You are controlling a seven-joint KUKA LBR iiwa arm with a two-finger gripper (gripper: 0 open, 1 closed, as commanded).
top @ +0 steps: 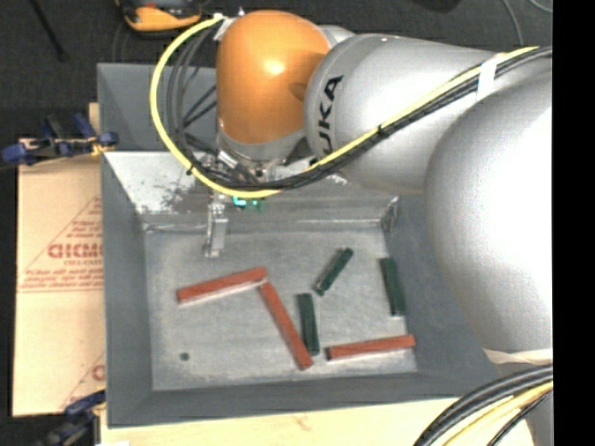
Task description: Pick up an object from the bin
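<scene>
Gripper (216,235), open or closed state not discernible, hanging near the back-left corner of the bin (125,277), close to the nearest red-brown bar (221,285); a sound pick would likely straddle this bar's narrow width mid-length, away from the neighbouring red-brown bar (285,325) at its right end.

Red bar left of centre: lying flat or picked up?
Lying flat on the bin floor. The red bar is clear of the tool, which hangs nearer the back wall.
</scene>
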